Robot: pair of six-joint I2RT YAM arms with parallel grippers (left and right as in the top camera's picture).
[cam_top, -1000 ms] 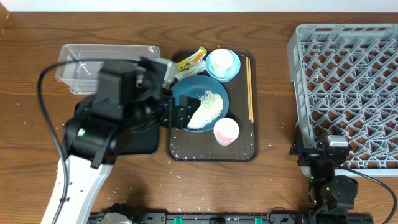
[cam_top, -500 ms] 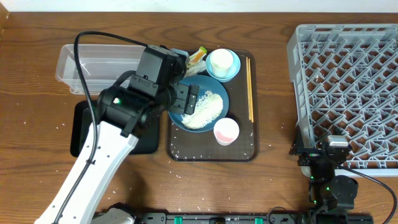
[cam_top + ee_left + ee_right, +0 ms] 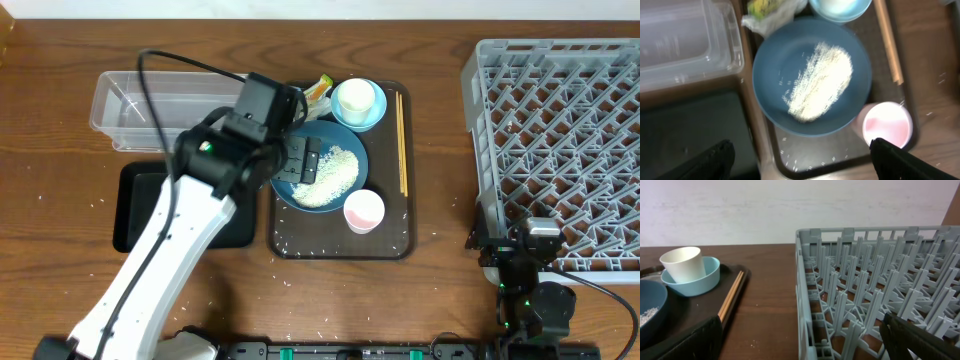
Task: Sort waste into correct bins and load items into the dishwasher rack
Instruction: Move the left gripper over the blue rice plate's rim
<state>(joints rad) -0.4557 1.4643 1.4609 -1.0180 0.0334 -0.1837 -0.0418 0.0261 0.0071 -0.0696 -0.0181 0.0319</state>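
Note:
A wide dark blue dish holding a heap of white rice sits on the brown serving tray. My left gripper hovers open over the dish's left part with nothing between its fingers. From the left wrist, the dish, rice and pinkish cup lie below the gripper. The yellow-green wrapper lies on a crumpled white scrap. The light blue bowl carries a white cup. Chopsticks lie right of it. My right gripper stands open by the grey rack.
The clear tub stands at the back left, with the black tray in front of it, partly under my left arm. The brown serving tray lies mid-table. Loose rice grains dot its front. The rack fills the right side.
My left arm has turned its gripper and lowered it over the same left part of the blue dish. The right arm has not moved.

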